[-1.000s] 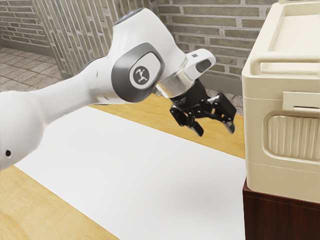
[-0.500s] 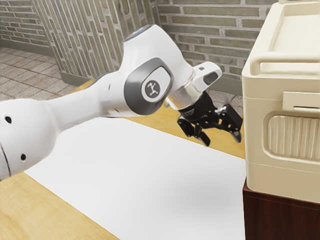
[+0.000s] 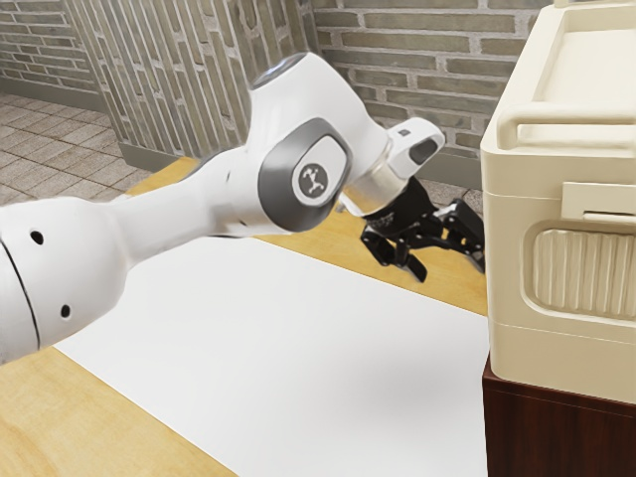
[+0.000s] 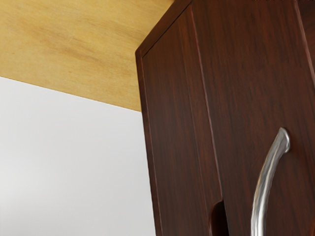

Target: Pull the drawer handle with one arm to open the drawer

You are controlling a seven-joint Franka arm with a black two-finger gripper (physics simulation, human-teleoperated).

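The black gripper (image 3: 449, 266) stands open at the near left edge of the cream box in the exterior view, above the table, with one finger partly hidden behind the box's edge. A curved silver handle (image 4: 264, 184) is mounted on a dark reddish-brown wooden front (image 4: 246, 88) in the wrist view; its lower end runs out of the picture. The handle's side of the cabinet (image 3: 556, 432) is hidden in the exterior view. I see no contact between gripper and handle.
A large cream box (image 3: 507, 258) rests on top of the cabinet at the exterior view's right. The wooden table (image 3: 129, 412) carries a white sheet (image 3: 288, 348) beside the cabinet. A dark recess (image 4: 218, 219) shows in the cabinet's wood. Brick walls stand behind.
My arm has moved toward the exterior view's right and lower, bringing the open gripper up to the cream box's edge. The latest part of this move is small. The box and cabinet have stayed put.
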